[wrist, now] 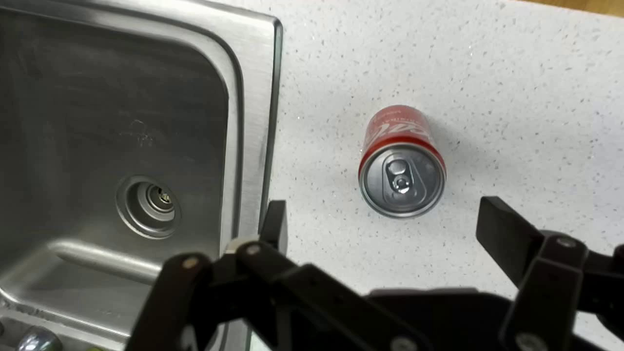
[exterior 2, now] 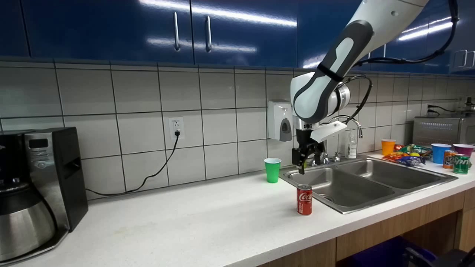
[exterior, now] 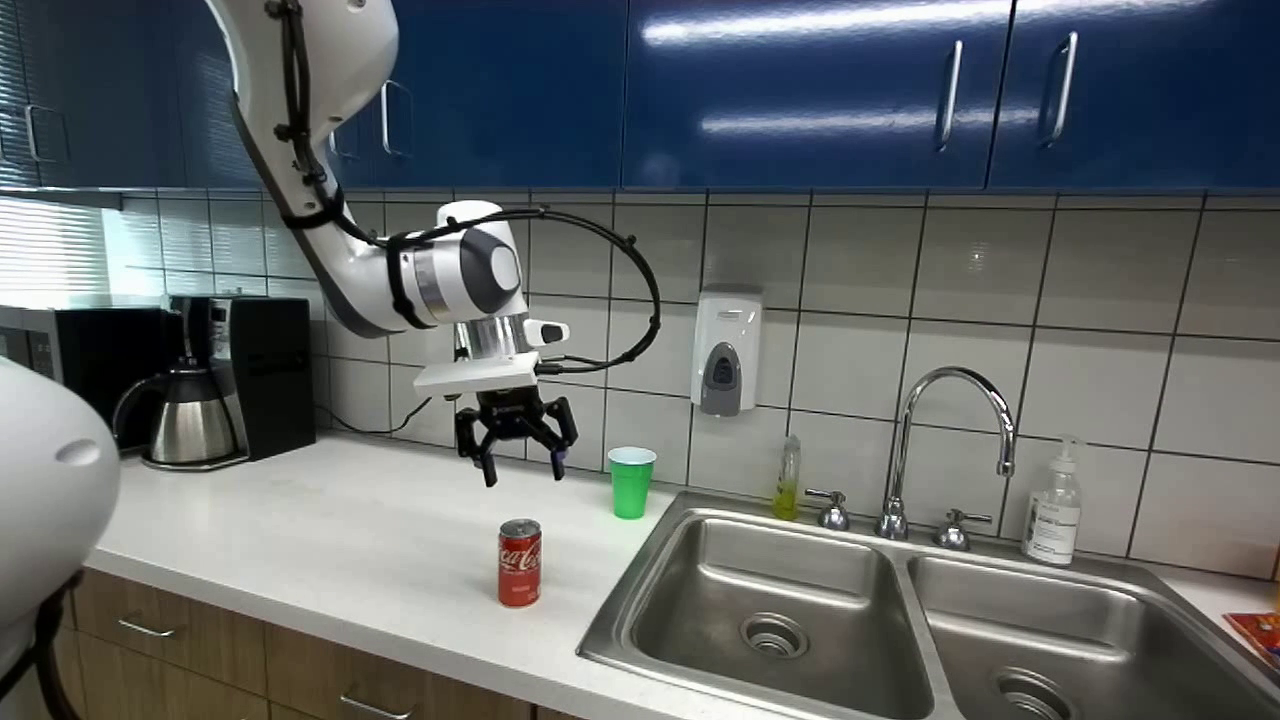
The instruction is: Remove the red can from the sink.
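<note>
The red can (exterior: 519,568) stands upright on the white counter beside the sink (exterior: 925,640), outside both basins. It also shows in an exterior view (exterior 2: 304,201), near the sink's edge. In the wrist view the red can (wrist: 402,180) shows its silvery top with the pull tab, to the right of the sink rim (wrist: 253,97). My gripper (exterior: 524,472) is open and empty, pointing down above the counter, higher than the can and apart from it. In the wrist view the gripper's fingers (wrist: 382,222) are wide apart, with the can beyond and between them.
A green cup (exterior: 630,483) stands at the back by the sink. A faucet (exterior: 895,470), soap bottle (exterior: 1053,510) and wall dispenser (exterior: 726,350) are behind. A coffee maker (exterior 2: 48,181) is at the far end. Cups, cans and snack bags (exterior 2: 408,154) lie beyond the sink.
</note>
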Tool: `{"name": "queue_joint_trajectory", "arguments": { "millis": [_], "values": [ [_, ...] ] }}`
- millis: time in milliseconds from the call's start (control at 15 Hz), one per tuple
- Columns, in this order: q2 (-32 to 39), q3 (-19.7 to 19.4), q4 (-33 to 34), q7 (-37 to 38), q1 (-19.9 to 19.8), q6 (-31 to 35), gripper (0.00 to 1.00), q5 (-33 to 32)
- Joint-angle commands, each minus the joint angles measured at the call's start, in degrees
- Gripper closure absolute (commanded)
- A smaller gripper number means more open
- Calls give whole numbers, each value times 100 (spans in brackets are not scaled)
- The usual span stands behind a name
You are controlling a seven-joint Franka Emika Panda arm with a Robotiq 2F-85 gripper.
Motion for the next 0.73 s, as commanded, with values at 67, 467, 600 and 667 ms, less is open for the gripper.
{"name": "queue_joint_trajectory", "arguments": {
  "millis": [67, 467, 600, 667],
  "values": [
    [-842, 118, -581, -47, -170, -527, 0, -22],
    [-1014, 177, -703, -38, -195, -759, 0, 26],
    [-1223, 217, -778, -41, -191, -965, 0, 1],
    [-1286, 224, -808, -42, -192, -988, 0, -7]
  ]
}}
